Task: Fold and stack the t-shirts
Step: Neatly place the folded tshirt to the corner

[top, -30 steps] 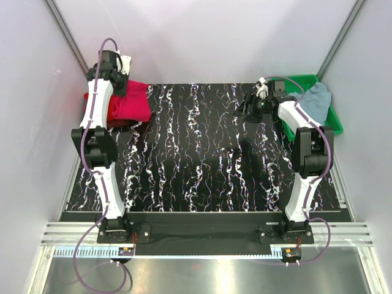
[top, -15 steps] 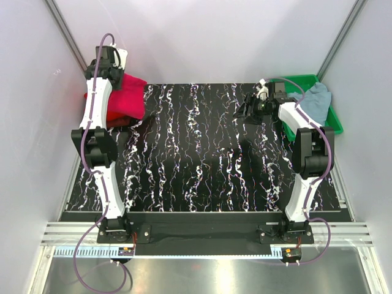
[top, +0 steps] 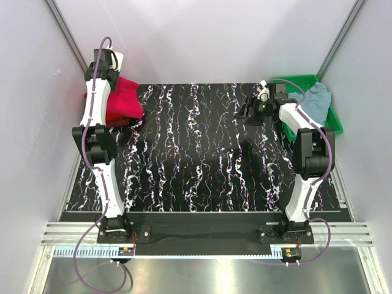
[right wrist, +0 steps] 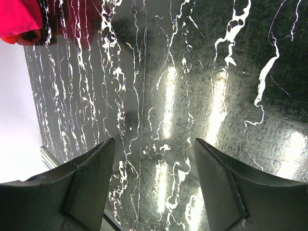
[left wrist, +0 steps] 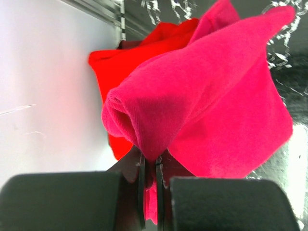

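Top camera: fixed, high behind both arm bases, facing forward and down. Distant; takes in the whole counter point(top: 202, 159) and three walls.

Left wrist camera: on the left arm at the far-left corner. Looks along its claw point(left wrist: 149, 168), very close on the crimson shirt point(left wrist: 211, 96); wall at left.

Right wrist camera: on the right arm, far right. Looks between the fingers of its claw point(right wrist: 154, 144), down and leftward across the counter, near its surface.

Shared: counter and crimson shirt appear in all three.
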Tool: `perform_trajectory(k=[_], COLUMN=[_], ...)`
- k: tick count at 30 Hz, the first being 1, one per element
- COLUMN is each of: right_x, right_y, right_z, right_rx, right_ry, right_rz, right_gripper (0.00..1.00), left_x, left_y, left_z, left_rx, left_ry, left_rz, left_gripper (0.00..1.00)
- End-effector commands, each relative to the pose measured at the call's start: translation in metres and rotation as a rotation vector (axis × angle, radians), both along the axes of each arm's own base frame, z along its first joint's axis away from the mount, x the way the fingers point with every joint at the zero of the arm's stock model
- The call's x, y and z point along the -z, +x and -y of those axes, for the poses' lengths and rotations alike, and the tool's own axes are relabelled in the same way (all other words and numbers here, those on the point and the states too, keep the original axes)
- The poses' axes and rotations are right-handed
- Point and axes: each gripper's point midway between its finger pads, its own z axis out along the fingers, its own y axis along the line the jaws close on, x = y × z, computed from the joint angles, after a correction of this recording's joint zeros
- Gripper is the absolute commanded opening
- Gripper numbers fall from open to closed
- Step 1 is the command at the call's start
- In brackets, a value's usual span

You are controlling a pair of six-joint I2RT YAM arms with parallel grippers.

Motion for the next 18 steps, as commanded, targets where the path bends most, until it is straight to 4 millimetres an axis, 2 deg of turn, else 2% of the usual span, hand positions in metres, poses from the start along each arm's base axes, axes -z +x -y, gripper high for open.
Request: perform_trajectory(k=[1,6,18], right_x=[-0.031,-0.033,-0.034], right_y=[0.006,0.005,0.001], right_z=[0.004,0.003,0.004], right_rx=[0.004,0.005,0.006], right_ry=[-0.002,-0.002,-0.002], right_rz=[0.097,0.103,0.107], right_gripper=[0.74,0.74,0.74], left_x=[-0.062,-0.076,-0.085], left_y=[0.015,0.013,0.008], left_z=[-0.028,-0.032,-0.054], left_rx=[-0.067,-0.086,-0.140], left_ry=[0.075,0.084,0.143], left_rz=[0.191,0.223,0.238], left_gripper=[0.00,0.00,0.00])
